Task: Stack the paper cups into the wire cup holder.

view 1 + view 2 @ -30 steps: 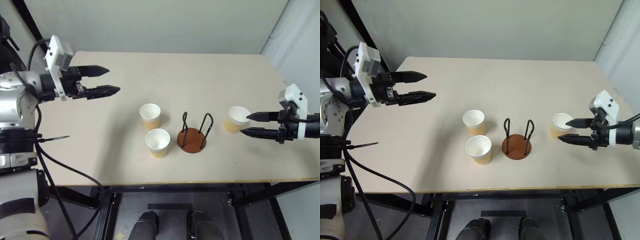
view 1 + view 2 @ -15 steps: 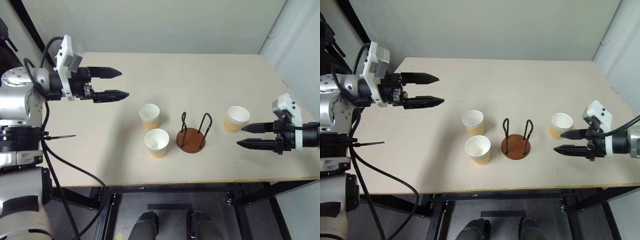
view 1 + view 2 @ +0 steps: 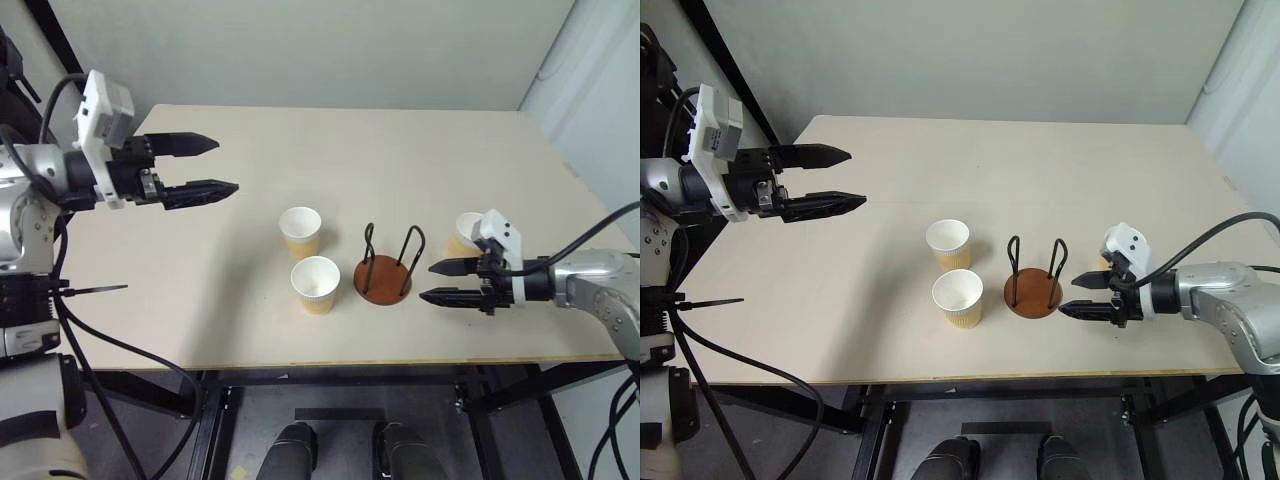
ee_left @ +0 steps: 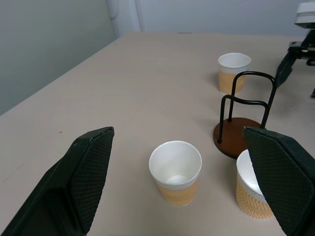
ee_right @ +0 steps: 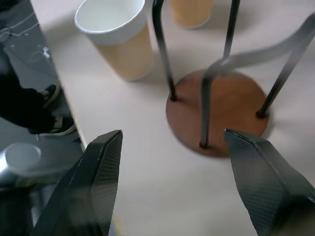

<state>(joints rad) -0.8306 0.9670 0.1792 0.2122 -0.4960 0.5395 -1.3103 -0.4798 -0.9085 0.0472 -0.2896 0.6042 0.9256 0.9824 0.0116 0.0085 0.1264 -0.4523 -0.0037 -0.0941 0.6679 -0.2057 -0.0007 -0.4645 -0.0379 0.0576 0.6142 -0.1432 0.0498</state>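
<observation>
**Right gripper beside the empty holder, a cup just behind it**

Nearest the table's front edge stands one paper cup (image 3: pixel 315 284), upright and mouth up, with a second cup (image 3: pixel 300 232) just behind it. Both are empty and sit to the left of the wire cup holder (image 3: pixel 385 278), close to it but not touching. The holder's disc base carries nothing yet, and its two wire loops stand upright.

On the other side of the holder, the right gripper (image 3: pixel 436 282) hangs low over the table (image 3: pixel 200 300) with its fingers spread apart and nothing between them, pointing toward the holder's base. The third cup (image 3: pixel 464 230) stands just beyond this gripper's wrist, partly hidden by it, farther from the front edge. The fingers therefore aim past it, not at it.

Farther back and well to the left, the left gripper (image 3: pixel 205 166) hovers high, fingers wide and empty, pointing across the table. The two left-hand cups lie below and ahead of it, well apart from its tips.

All three cups stand with their long axes vertical. The right arm is plainly nearer to the third cup, the left arm to the pair.
</observation>
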